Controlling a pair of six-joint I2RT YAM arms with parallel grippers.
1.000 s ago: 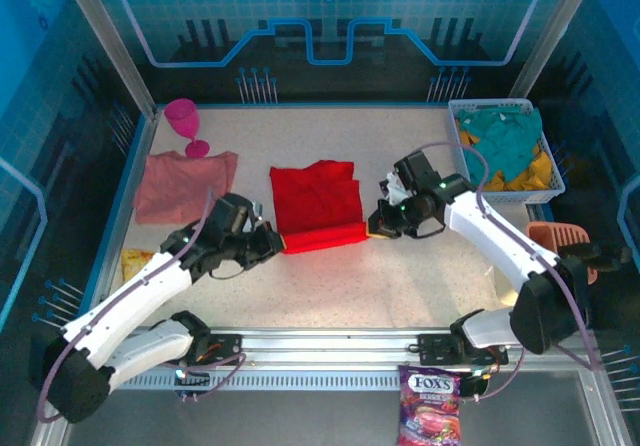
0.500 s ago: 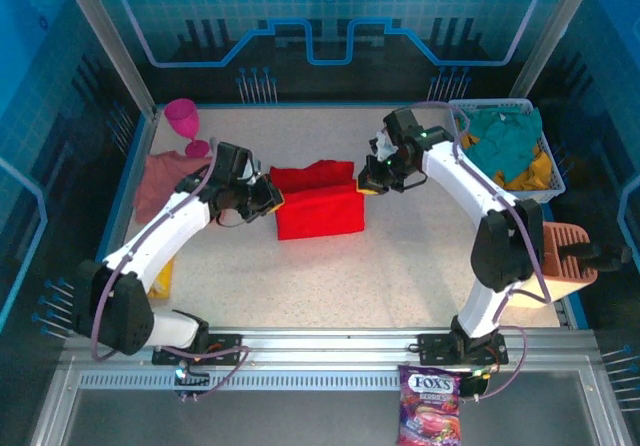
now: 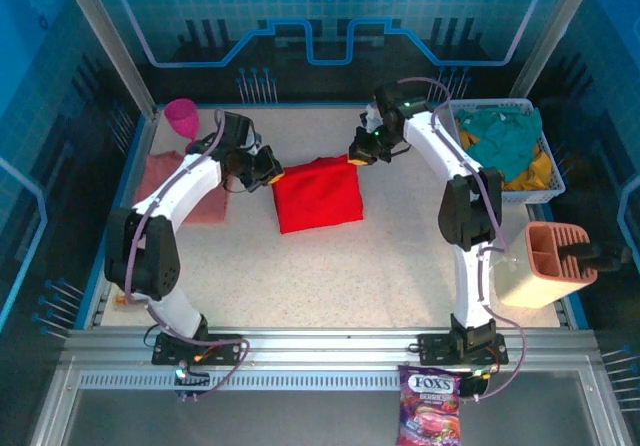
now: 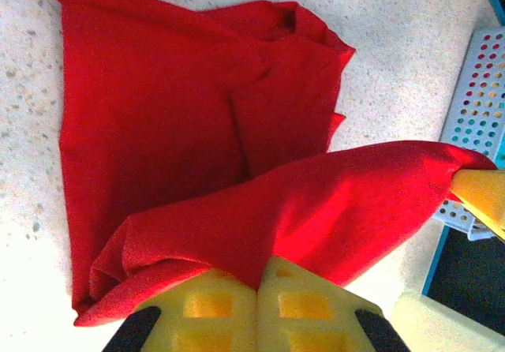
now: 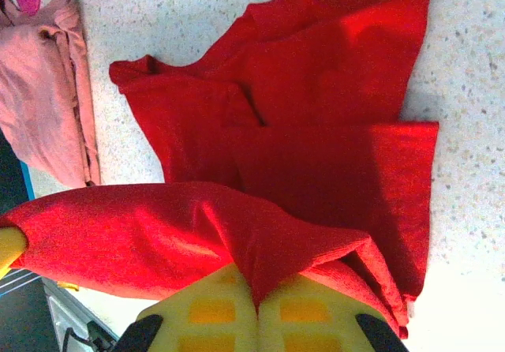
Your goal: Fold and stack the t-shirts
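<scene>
**A:** Top external first: where is the red t-shirt?

**B:** The red t-shirt (image 3: 318, 196) is held partly up over the table (image 3: 300, 286), toward the far side. The left gripper (image 3: 270, 170) sits at its far left corner and the right gripper (image 3: 357, 157) at its far right corner. Each is pinched onto the cloth's far edge.

**A:** And the pink t-shirt?

**B:** The pink t-shirt (image 3: 157, 178) lies by the table's left edge, partly under the left arm, near a magenta goblet (image 3: 182, 118). A white basket (image 3: 548, 176) of teal and yellow cloth stands at the far right.

**A:** Left wrist?

**B:** The left gripper (image 4: 258, 277) has its yellow fingers (image 4: 213, 312) clamped tight on a fold of the red t-shirt (image 4: 158, 131). From there a band of red cloth stretches across to the right gripper's yellow tip at the right edge. The rest of the shirt lies on the speckled table beyond it, with the basket (image 4: 481, 99) at the right.

**A:** Right wrist?

**B:** It mirrors that. The right gripper (image 5: 256, 289) is closed on a pinch of the red t-shirt (image 5: 339, 162). The held band runs left to the other gripper's tip. The pink t-shirt (image 5: 43, 107) lies at the left, apart from the red one.
</scene>
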